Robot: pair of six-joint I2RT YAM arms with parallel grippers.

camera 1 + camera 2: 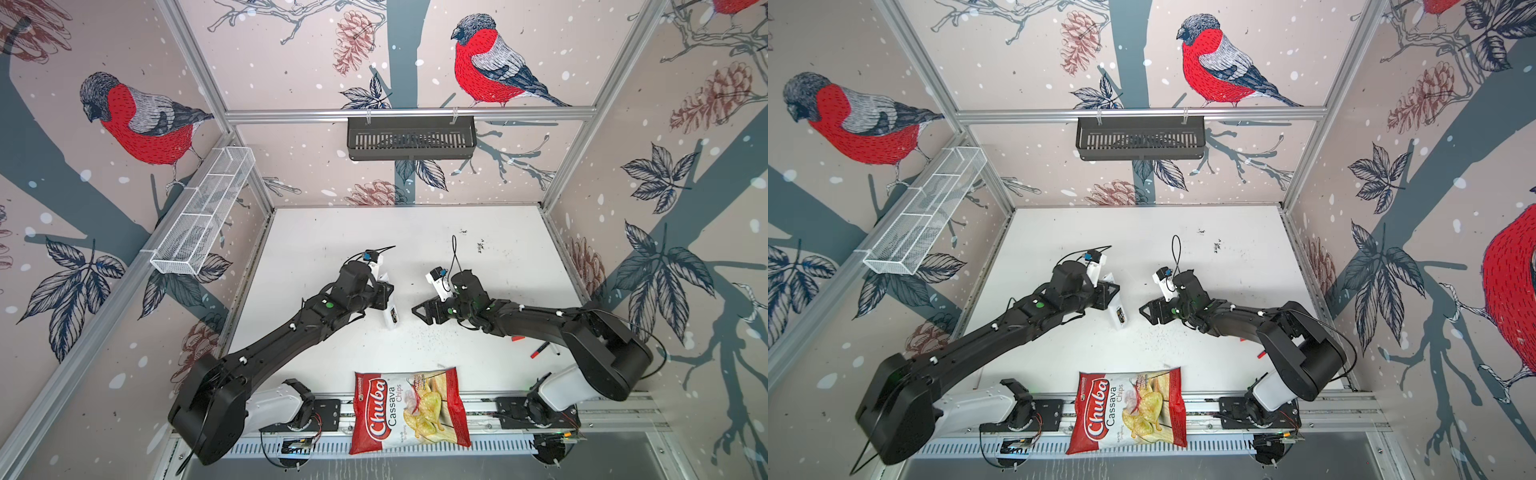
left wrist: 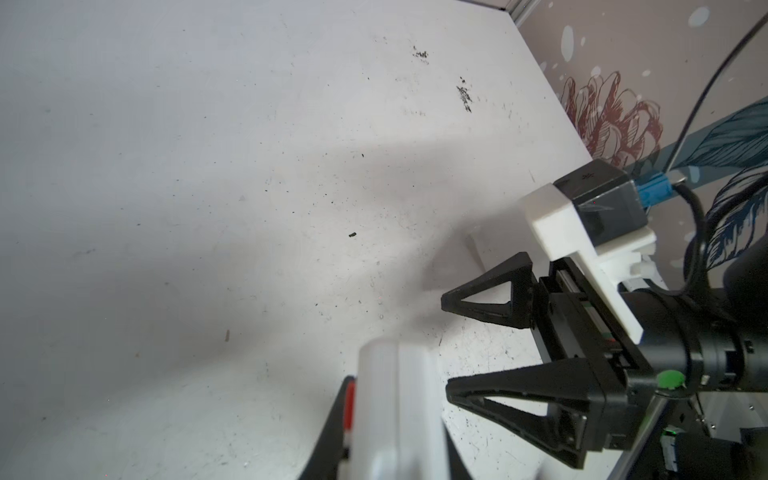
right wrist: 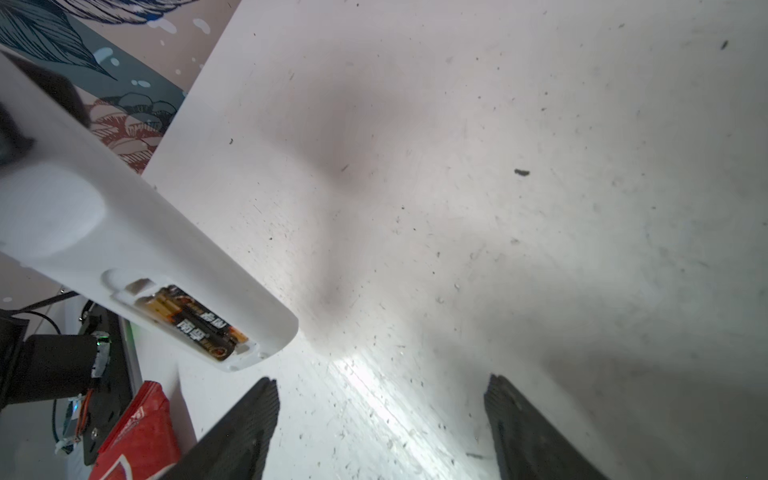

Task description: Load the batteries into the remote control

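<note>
Left of centre in both top views, the left gripper [image 1: 386,295] is clamped on the white remote control [image 1: 391,319], which hangs tilted. In the right wrist view its open back compartment seems to hold both batteries [image 3: 200,325], side by side. Just right of the remote, the right gripper [image 1: 420,316] stands empty with its jaws apart.

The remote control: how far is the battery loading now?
Done: both batteries lie in the open compartment of the remote control. In hand: the left claw grips it; the right claw stands open and empty beside it. Left: closing the compartment, which has no cover on.
</note>
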